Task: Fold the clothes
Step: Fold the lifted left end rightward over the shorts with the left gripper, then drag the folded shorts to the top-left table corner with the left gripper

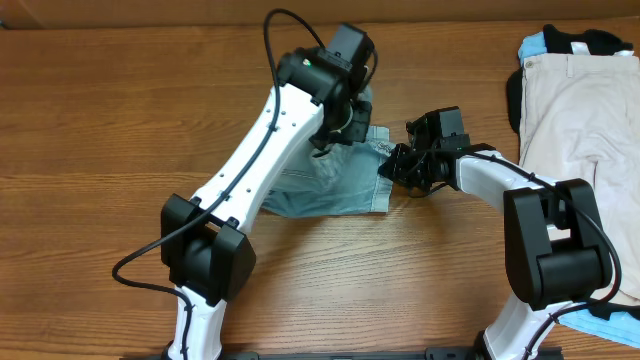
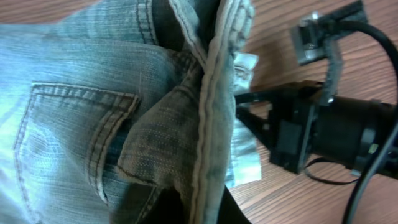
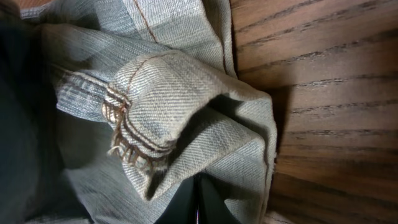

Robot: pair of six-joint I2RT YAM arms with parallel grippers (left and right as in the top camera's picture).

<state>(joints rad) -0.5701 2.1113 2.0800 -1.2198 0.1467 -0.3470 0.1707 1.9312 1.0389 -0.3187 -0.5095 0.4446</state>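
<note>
Light blue denim shorts (image 1: 335,180) lie crumpled at the middle of the wooden table. My left gripper (image 1: 343,122) is over their far edge, shut on a bunched fold of the waistband (image 2: 208,155), which is lifted. A back pocket (image 2: 68,137) shows in the left wrist view. My right gripper (image 1: 393,168) is at the shorts' right edge, its fingers (image 3: 198,202) shut together on the denim next to a frayed, rolled hem (image 3: 149,112). The right gripper also shows in the left wrist view (image 2: 249,102).
A pile of other clothes lies at the right edge of the table: beige trousers (image 1: 575,110), a black garment (image 1: 590,42) and a light blue piece (image 1: 535,45). Another blue cloth (image 1: 615,325) is at the front right corner. Bare wood (image 1: 100,150) lies to the left.
</note>
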